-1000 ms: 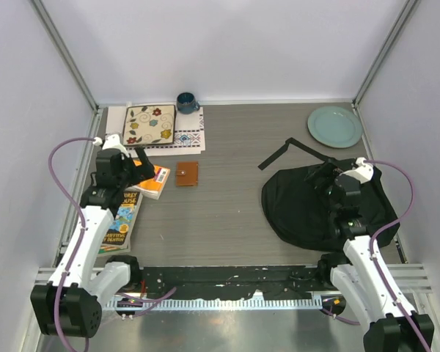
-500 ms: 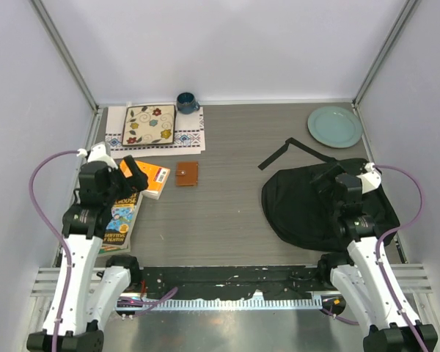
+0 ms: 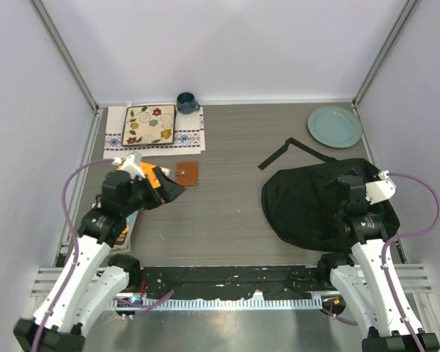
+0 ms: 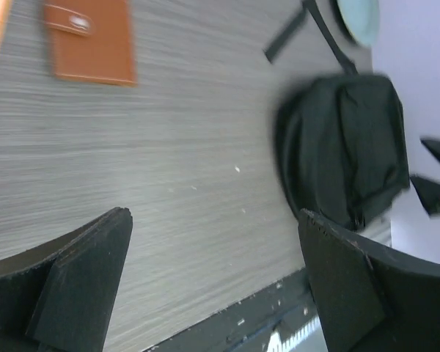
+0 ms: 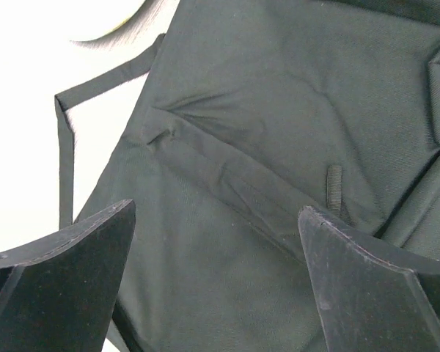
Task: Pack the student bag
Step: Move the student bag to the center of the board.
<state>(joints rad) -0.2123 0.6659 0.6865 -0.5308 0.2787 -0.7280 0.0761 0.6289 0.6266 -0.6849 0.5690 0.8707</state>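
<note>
We judge the step in hand to be opening the bag (image 3: pixel 319 202) so that things can go in. The right gripper (image 5: pixel 216 209) hangs over the cloth with its jaws wide apart and nothing between them. To do this well, we would lower it onto a raised part of the cloth, such as the seam (image 5: pixel 227 176) or the small loop (image 5: pixel 335 187) beside it. A flat panel gives two fingers little to pinch. We cannot make out a zipper or a mouth in any view, so the grasp point must be found first.

The left gripper (image 4: pixel 214 215) is likewise spread and empty. It hangs over bare table (image 3: pixel 227 220) at the left of the overhead frame, just beside the books (image 3: pixel 152 178) and near the wallet (image 3: pixel 187 172). It is well apart from the bag. We would have it wait to lift anything until the bag is held open.

The bag lies at the right of the overhead frame, below the plate (image 3: pixel 334 126). It is black, soft and slumped flat, rounded at its lower left. One strap (image 3: pixel 286 152) trails toward the upper left.
</note>
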